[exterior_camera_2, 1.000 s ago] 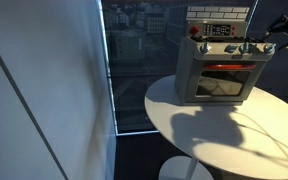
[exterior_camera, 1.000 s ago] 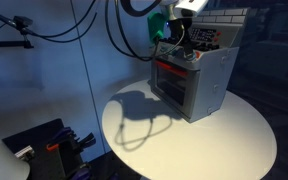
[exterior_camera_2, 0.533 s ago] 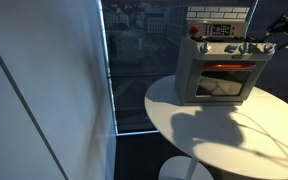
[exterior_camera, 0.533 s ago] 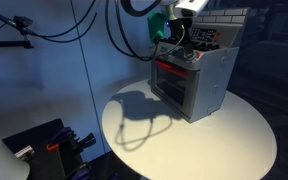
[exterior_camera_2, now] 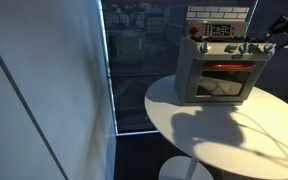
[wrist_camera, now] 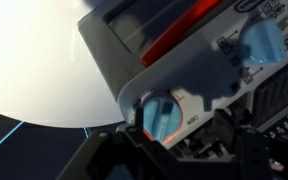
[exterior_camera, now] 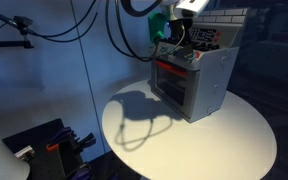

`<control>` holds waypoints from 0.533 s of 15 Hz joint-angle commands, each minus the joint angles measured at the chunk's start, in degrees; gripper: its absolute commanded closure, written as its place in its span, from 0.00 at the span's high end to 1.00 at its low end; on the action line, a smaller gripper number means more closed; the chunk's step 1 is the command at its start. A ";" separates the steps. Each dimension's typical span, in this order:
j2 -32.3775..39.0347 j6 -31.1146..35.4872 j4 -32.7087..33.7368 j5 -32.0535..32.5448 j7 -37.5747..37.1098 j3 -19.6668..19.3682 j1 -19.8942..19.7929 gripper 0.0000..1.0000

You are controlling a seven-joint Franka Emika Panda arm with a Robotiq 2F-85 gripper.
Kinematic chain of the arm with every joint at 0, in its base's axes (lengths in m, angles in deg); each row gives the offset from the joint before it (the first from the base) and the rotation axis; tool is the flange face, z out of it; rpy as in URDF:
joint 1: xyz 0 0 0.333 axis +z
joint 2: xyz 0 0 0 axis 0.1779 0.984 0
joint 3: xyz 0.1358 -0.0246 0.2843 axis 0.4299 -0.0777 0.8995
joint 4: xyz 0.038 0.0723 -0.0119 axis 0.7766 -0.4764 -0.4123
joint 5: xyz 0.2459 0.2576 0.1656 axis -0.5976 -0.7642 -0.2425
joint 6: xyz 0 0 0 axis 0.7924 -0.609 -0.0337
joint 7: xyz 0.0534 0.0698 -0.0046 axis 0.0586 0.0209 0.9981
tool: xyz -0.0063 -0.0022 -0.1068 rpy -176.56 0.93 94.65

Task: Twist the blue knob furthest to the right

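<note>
**Pincer spread at the oven's end knob**

A round, smooth white table (exterior_camera_2: 199, 140) carries a boxy grey plastic toy oven (exterior_camera_2: 219, 80). The oven has a dark window with a red-orange handle above it, and a row of small knobs under its control panel. On the panel's left is a round red button (exterior_camera_2: 194, 30). At the right end of the knob row the dark gripper (exterior_camera_2: 274, 38) comes in, cut off by the frame edge.

In the wrist view, the white table fills the left. Right of it, the task's blue knob (wrist_camera: 164, 116) shows as a glossy round disc on the oven's grey face, just ahead of the gripper (wrist_camera: 176, 140). The jaws stand apart, wider than the knob, and hold nothing. They are dark and blurred, so any contact is hard to read. A second blue knob (wrist_camera: 264, 45) sits upper right, partly cropped.
</note>
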 commanded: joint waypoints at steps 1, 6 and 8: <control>1.19 -0.01 1.99 -1.69 1.91 0.10 -0.45 0.70; 1.34 -0.05 2.06 -1.74 1.97 0.10 -0.58 0.60; 1.32 -0.05 2.04 -1.77 2.02 0.10 -0.62 0.52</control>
